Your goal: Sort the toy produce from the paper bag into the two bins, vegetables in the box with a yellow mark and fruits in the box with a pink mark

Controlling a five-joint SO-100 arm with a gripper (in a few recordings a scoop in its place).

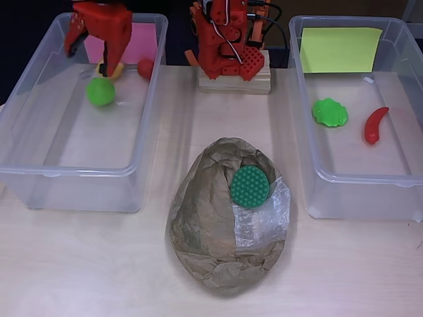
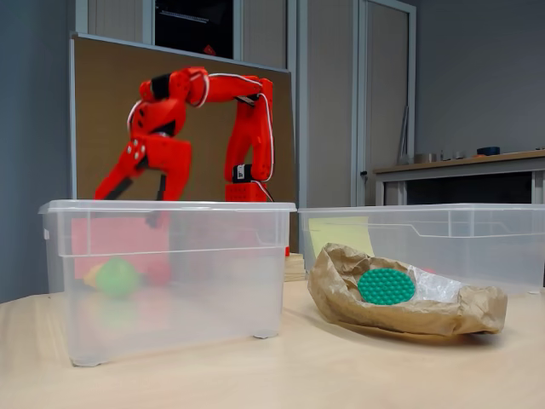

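- In the middle of the desk [image 1: 99,264], seen from overhead: a crumpled paper bag [image 1: 211,231] lying on its side, a green dimpled disc [image 1: 250,185] resting on its upper right part, just above a patch of clear plastic.
- Left of the bag, well apart: a clear bin [image 1: 39,132] with a pink note [image 1: 135,45] on its far wall.
- Inside that bin, near the far wall: a green ball [image 1: 100,91], a small red round fruit [image 1: 145,67] to its right, a yellow piece [image 1: 111,71] between them, partly hidden by the arm.
- Over the far end of the same bin: the red end effector [image 1: 99,49], fingers spread apart and pointing down, holding nothing, tips just above the green ball and yellow piece.
- Right of the bag: a second clear bin [image 1: 317,178] with a yellow note [image 1: 340,49] at its far wall.
- On that bin's floor: a green leafy vegetable [image 1: 330,112] and, right of it and apart, a red chili pepper [image 1: 375,125].
- Behind the bag, between the two bins: the arm's red base [image 1: 225,39] on a wooden block [image 1: 234,82].
- From the low fixed view: end effector [image 2: 136,189] hanging over the rim of the left bin [image 2: 170,281], green ball [image 2: 117,277] blurred through the wall, bag [image 2: 400,298] and disc [image 2: 386,286] to the right.
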